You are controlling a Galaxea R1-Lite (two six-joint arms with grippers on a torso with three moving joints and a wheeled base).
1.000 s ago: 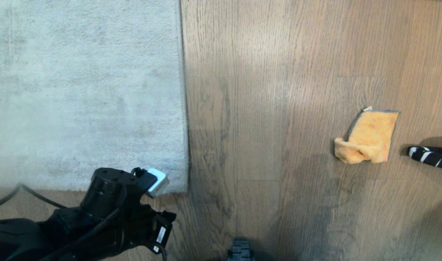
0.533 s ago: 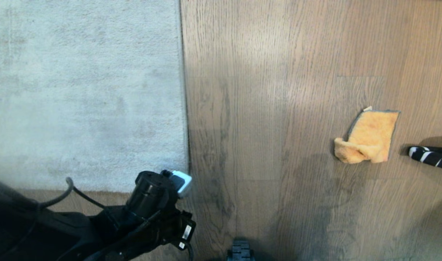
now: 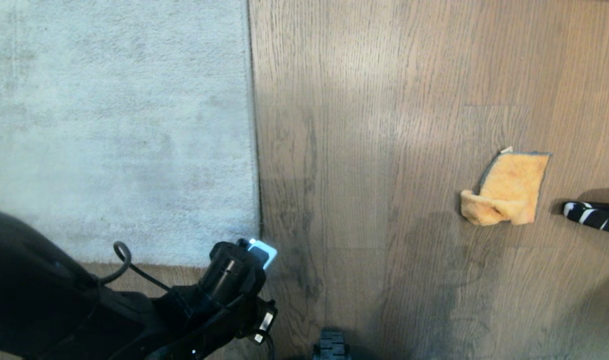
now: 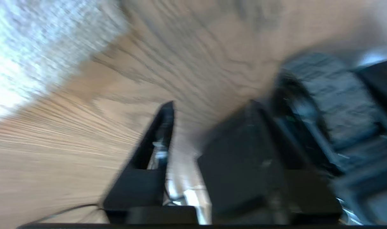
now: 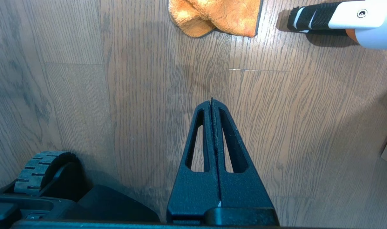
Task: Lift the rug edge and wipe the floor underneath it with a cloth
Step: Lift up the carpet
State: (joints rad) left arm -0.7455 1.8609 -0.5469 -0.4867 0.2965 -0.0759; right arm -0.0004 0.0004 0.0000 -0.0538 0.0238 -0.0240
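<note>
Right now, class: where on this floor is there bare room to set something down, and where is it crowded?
Bare floor runs wide between the rug edge and the cloth. It is crowded at the rug's near corner, where the left claw hangs, and beside the cloth, by the striped handle.

Rug [image 3: 114,125]: we see pale grey pile with faint darker mottling.
Rug edge [image 3: 254,150]: we note a thin dark hem line along the border.
Floor [image 3: 364,150]: we record brown wood-grain planks with grey streaky grain lines.
Cloth [image 3: 507,190]: we see orange-yellow fabric with thin grey trim.
Striped handle [image 3: 594,216]: we note black with white stripes; in the right wrist view it joins a white body with an orange patch.
Left arm [image 3: 134,310]: we see black housing with a white block at the wrist.
Right gripper [image 5: 212,105]: we record matte black jaws.
Wheel [image 5: 42,173]: we see dark grey ribbed tread.
</note>
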